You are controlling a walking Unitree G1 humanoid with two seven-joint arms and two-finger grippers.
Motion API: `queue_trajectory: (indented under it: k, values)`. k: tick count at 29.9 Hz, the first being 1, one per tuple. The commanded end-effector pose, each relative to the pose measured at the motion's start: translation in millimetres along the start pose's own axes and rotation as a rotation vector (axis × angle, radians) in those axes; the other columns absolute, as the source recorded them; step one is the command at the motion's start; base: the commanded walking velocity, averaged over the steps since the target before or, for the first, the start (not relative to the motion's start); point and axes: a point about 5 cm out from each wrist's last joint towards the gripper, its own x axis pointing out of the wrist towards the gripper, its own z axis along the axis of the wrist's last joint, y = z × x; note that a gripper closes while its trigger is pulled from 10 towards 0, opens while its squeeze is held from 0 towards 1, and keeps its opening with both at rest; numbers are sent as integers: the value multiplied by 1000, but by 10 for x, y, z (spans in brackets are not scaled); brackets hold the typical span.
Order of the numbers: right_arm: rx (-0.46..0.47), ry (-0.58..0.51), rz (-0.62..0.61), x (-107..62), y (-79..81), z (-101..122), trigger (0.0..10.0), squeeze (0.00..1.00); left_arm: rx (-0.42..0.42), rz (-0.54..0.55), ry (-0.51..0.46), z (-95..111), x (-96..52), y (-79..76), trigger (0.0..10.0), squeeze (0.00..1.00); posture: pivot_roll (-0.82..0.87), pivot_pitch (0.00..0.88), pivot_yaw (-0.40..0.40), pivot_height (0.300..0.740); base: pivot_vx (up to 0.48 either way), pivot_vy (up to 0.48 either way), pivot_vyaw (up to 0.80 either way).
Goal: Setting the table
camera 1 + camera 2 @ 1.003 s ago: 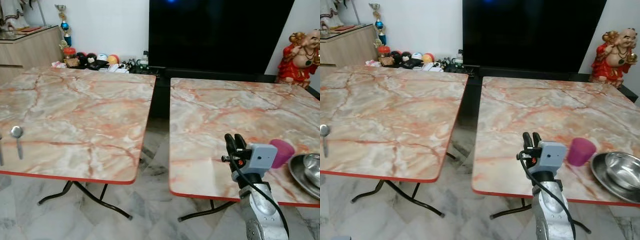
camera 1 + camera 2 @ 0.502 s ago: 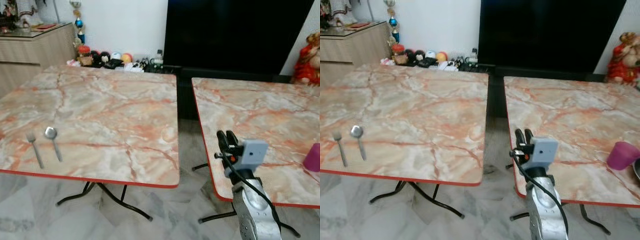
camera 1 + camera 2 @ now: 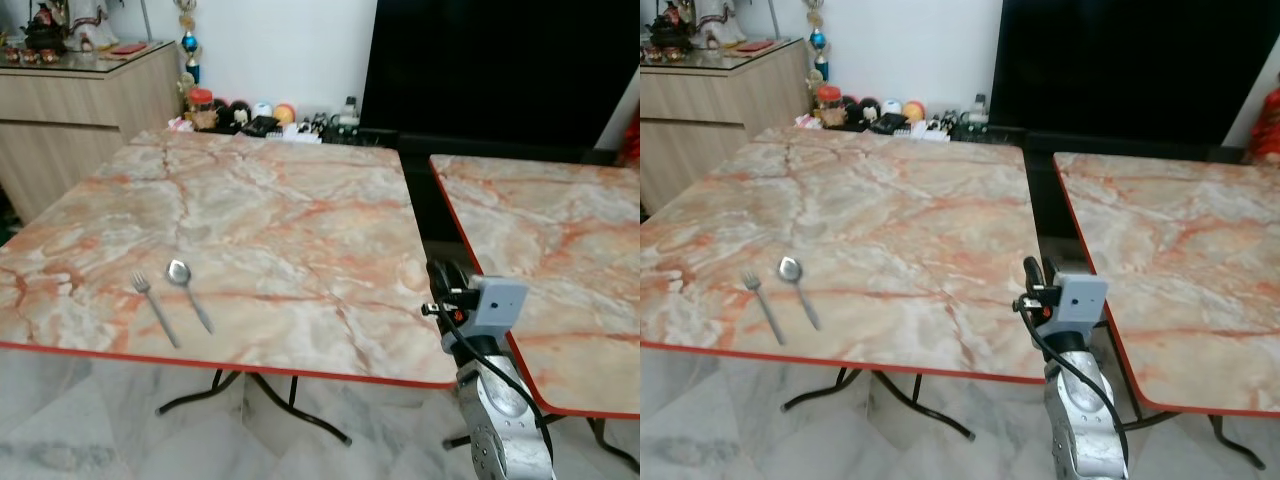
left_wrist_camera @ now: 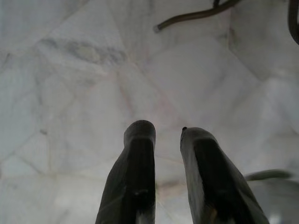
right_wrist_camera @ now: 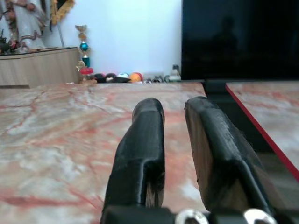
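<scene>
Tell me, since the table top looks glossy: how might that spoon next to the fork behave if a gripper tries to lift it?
The spoon looks like thin rigid metal, so probably stiff and light. It lies flat on the table, beside the fork, so the fingers may slide off rather than get under it. A push would likely make it skid, not roll.

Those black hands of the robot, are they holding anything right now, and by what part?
Nothing is held. The right hand hovers empty over the marble table; the left hand hangs empty above the floor. Fork and spoon lie untouched.
</scene>
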Motion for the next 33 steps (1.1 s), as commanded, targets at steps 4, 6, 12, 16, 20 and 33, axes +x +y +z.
queue_trajectory:
  k: [4,6,12,16,20,33]
  values:
    - [14,-6,26,35,94,14,10000,0,3,12,9,-29,-16,48,10000,0,140,2,-68,740,0,480,0]
    - [17,-7,28,38,104,13,10000,0,2,13,9,-31,-17,49,10000,0,140,3,-68,740,0,480,0]
    - [22,-6,35,45,126,4,10000,0,2,14,10,-36,-20,54,10000,0,143,2,-69,740,0,480,0]
    - [25,-6,38,48,135,2,10000,0,2,15,9,-31,-19,62,10000,0,143,3,-68,740,0,480,0]
    - [27,-6,39,48,140,-1,10000,0,3,17,7,-26,-19,71,10000,0,144,3,-66,740,0,480,0]
    - [34,-4,42,46,165,-15,10000,0,14,14,0,-13,-19,82,10000,0,147,4,-61,740,0,347,0]
